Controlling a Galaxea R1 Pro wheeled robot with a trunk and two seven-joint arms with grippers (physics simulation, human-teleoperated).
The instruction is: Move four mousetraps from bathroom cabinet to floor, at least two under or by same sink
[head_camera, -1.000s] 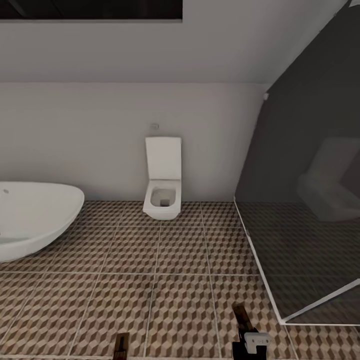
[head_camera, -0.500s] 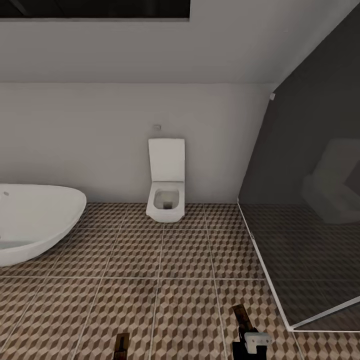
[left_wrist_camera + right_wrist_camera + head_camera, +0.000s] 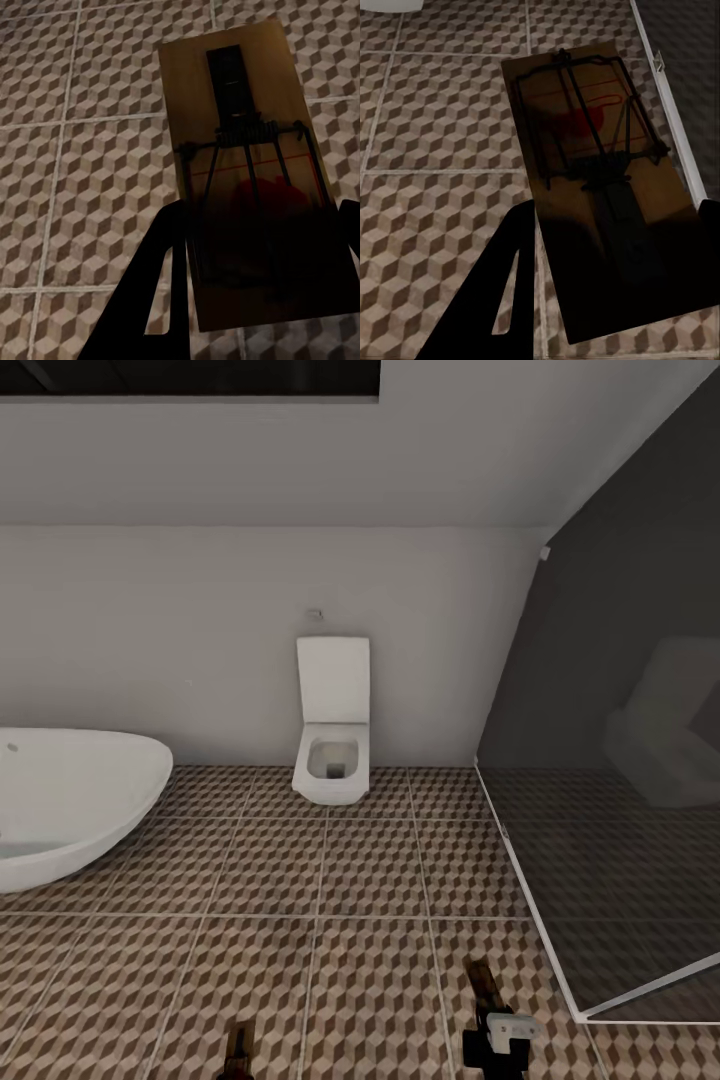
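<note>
Currently carrying | left gripper (image 3: 255, 247) clamped on a mousetrap (image 3: 244, 165) | right gripper (image 3: 615, 247) likewise grips another mousetrap (image 3: 592, 172) — both held flat above bathroom floor (image 3: 330, 880), likely for laying down | toilet (image 3: 332, 735) ahead

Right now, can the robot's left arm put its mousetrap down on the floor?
Probably yes. The left tool holds a mousetrap above bare patterned bathroom floor, with nothing between them. The bathtub and toilet stand well off.
</note>
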